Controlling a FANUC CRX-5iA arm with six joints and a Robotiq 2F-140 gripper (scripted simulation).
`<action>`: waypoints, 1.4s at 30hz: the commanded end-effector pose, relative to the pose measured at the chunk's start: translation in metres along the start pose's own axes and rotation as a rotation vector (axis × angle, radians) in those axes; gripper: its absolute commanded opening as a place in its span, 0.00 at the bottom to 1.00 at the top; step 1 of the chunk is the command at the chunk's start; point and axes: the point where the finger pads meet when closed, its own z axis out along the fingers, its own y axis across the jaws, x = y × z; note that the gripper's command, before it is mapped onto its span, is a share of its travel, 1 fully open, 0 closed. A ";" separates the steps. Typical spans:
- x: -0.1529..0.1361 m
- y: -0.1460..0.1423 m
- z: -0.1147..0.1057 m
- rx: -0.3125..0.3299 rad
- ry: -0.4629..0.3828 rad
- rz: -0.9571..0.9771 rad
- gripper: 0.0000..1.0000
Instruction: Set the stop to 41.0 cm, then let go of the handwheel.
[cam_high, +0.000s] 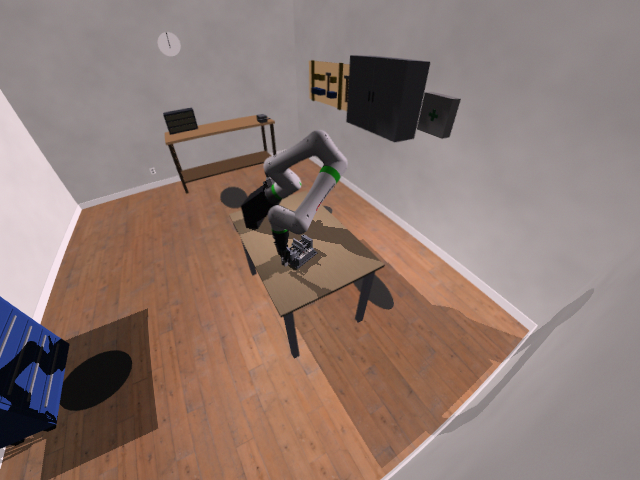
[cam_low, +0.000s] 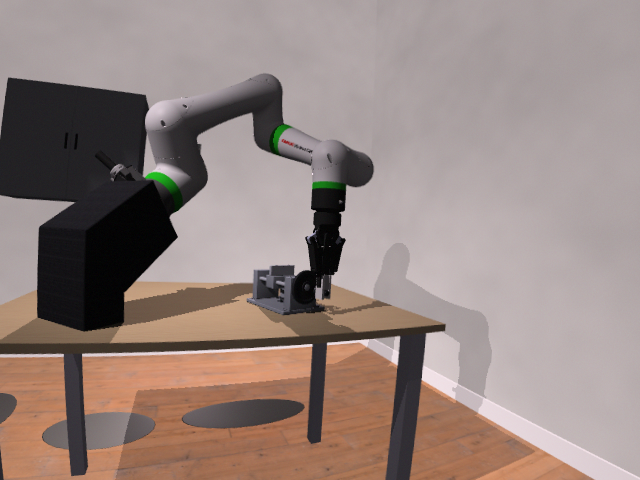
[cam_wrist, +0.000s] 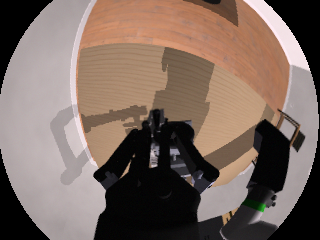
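Turning the black handwheel (cam_low: 304, 287), which stands at the near end of the grey stop fixture (cam_low: 268, 304) (cam_high: 303, 253) on the tabletop (cam_low: 217, 330) (cam_high: 330, 279) (cam_wrist: 115, 75), risks overshoot (no scale is readable); the gripper (cam_low: 324, 295) (cam_high: 285, 261) (cam_wrist: 157, 114), nearly closed, perhaps on its crank, could slip off if its path strays from the circle.

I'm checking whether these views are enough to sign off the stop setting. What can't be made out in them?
- Stop position: exterior view, no readable scale on the grey fixture; too small.
- Grip on the handwheel: exterior view, too small to settle contact with the end effector.
- Fixture's details: wrist view, the end effector's dark linkages cover much of it.
- Blue cabinet: top view, cut off by the left edge.
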 end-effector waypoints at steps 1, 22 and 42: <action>0.000 0.002 0.005 0.000 0.000 0.000 0.04; 0.000 0.014 0.018 0.000 0.000 0.000 0.04; 0.000 0.018 0.020 0.000 0.000 0.000 0.04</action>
